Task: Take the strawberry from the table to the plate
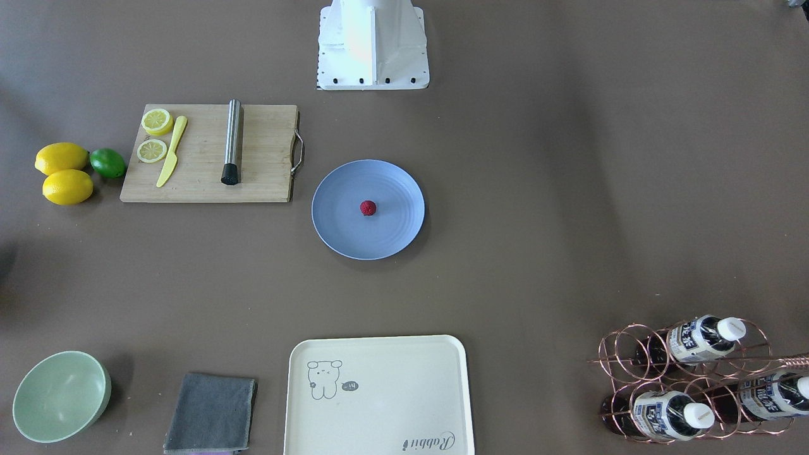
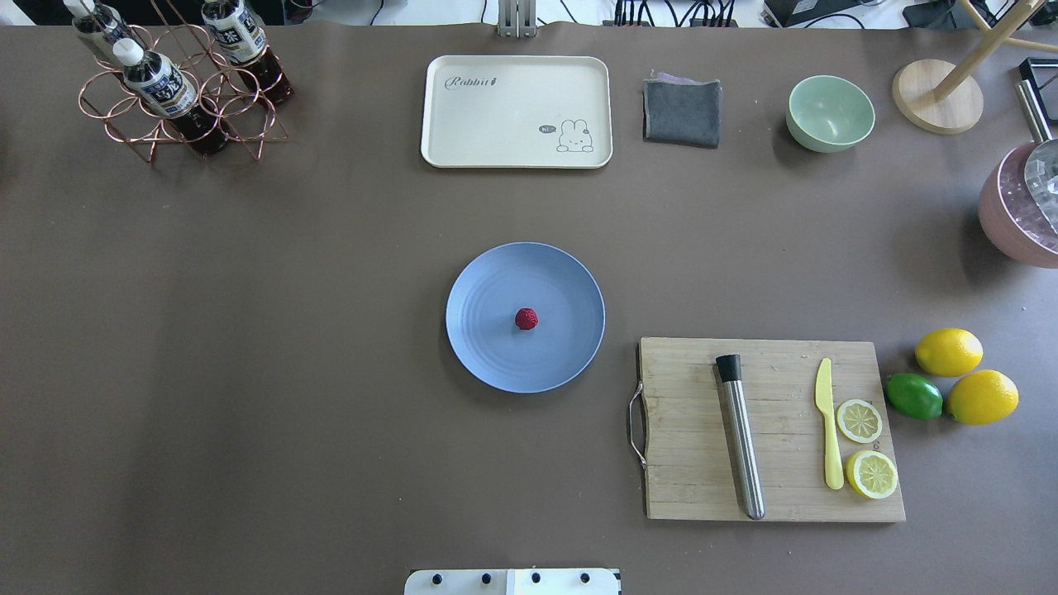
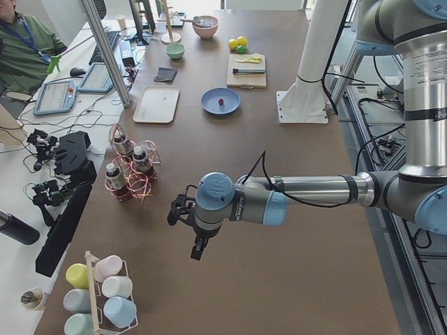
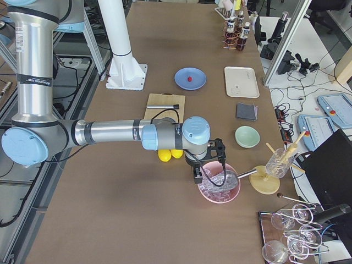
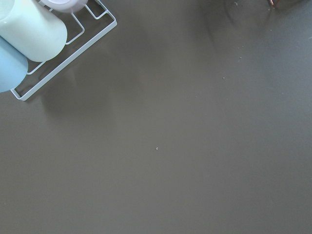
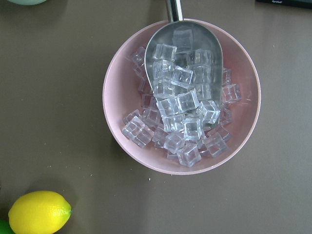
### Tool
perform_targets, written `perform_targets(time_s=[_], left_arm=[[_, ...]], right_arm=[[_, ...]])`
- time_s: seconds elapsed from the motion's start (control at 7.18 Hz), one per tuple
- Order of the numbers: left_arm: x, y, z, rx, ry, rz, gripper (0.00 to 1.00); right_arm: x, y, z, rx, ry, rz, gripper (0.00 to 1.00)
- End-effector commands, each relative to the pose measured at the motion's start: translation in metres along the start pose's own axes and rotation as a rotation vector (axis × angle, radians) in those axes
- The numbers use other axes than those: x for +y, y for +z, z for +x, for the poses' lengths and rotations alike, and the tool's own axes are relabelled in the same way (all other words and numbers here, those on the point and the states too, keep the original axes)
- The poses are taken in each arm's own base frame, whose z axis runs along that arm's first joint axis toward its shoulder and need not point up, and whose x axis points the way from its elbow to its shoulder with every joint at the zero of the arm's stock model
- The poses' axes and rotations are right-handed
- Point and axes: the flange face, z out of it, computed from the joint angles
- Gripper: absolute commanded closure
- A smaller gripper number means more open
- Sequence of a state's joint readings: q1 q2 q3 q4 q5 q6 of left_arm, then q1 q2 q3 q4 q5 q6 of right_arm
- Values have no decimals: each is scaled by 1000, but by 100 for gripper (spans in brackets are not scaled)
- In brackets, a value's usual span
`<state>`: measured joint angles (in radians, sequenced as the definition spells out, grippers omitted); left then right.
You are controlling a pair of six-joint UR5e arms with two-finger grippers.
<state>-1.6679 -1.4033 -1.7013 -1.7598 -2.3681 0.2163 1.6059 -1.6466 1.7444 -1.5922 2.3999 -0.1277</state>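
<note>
Left gripper (image 3: pixel 198 248) at nine o'clock, right gripper (image 4: pixel 197 176) at three, can't tell open or closed; strawberry (image 2: pixel 526 319) sits on plate (image 2: pixel 483 355): looks done, nothing to grasp.

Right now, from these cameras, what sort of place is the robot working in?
Most likely a robotics lab staged as a drinks-prep counter: a cutting board with lemon slices, a pink bowl of ice cubes, and, off to the side, what looks like a teach pendant.

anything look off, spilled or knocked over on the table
Nothing stands out. The strawberry lies near the middle of the plate, the ice cubes are all inside the pink bowl, and nothing looks tipped or spilled.
</note>
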Motion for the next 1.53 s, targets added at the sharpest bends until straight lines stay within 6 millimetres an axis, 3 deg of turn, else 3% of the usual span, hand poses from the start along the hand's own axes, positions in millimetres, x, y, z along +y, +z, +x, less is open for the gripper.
perform_targets(time_s=[0.0,0.7,1.39], left_arm=[[7,1,-3,0,-11,-3,2],[21,0,-9,-7,-37,-4,2],[8,-19,9,-16,-2,31,2]], right_arm=[[4,2,2,-5,7,-5,0],[4,0,1,-2,21,-1,0],[5,-5,1,-3,31,11,0]])
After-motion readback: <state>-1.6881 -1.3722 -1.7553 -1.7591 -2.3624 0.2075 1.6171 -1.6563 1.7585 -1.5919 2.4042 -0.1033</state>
